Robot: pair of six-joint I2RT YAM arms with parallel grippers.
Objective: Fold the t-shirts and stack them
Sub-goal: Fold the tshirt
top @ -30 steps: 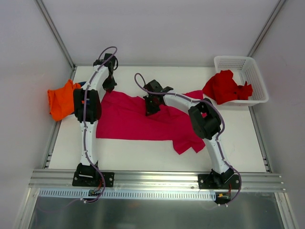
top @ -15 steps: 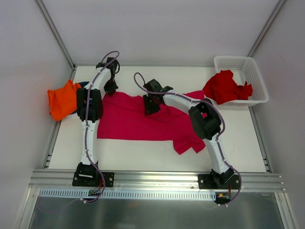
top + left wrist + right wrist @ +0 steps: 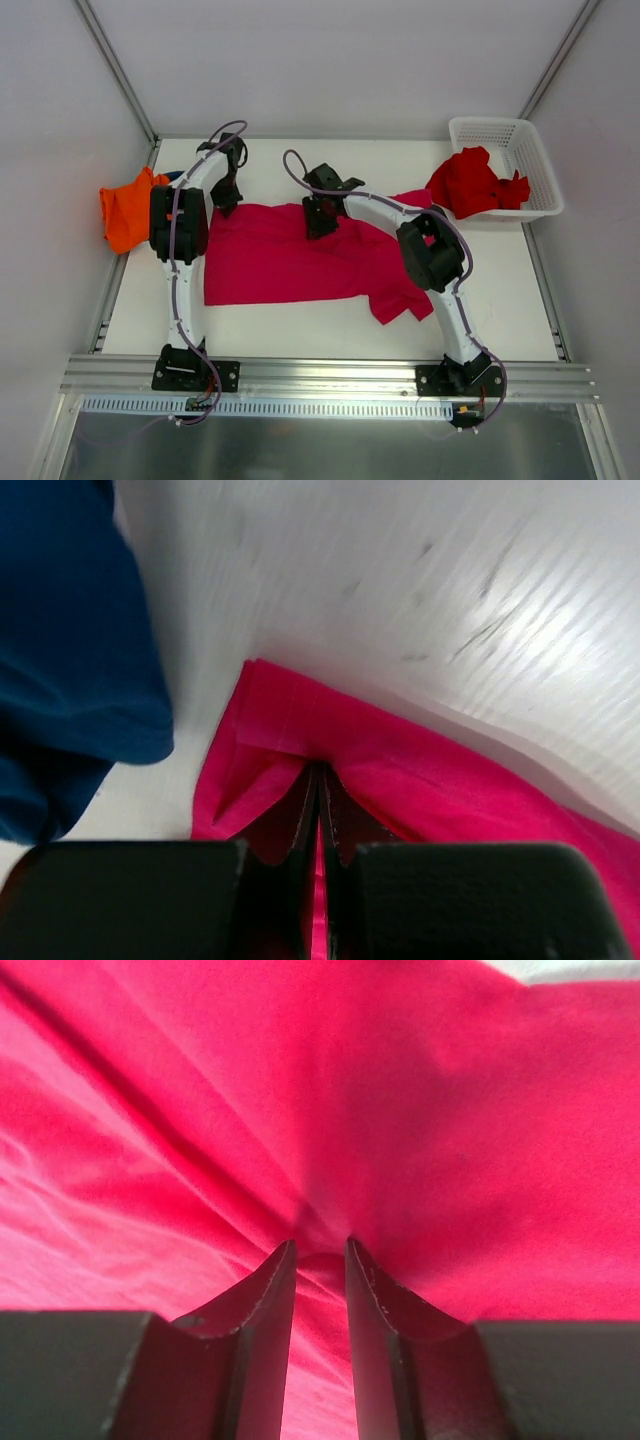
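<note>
The magenta-pink t-shirt (image 3: 300, 255) lies spread flat across the middle of the table (image 3: 300, 335), 1 sleeve pointing toward the near right.

Left claw (image 3: 318, 780) – fingers pressed together, clamped on the shirt's far-left corner. The navy blue t-shirt (image 3: 70, 630) lies just beside that corner.

Right claw (image 3: 320, 1250) – fingers narrowly apart, just over the same shirt near its far edge; creases run toward the fingertips.

The orange t-shirt (image 3: 125, 210) sits bunched at the left table edge. The red t-shirt (image 3: 470, 185) hangs crumpled over the near rim of the white mesh basket (image 3: 520, 135) at the far right.
</note>
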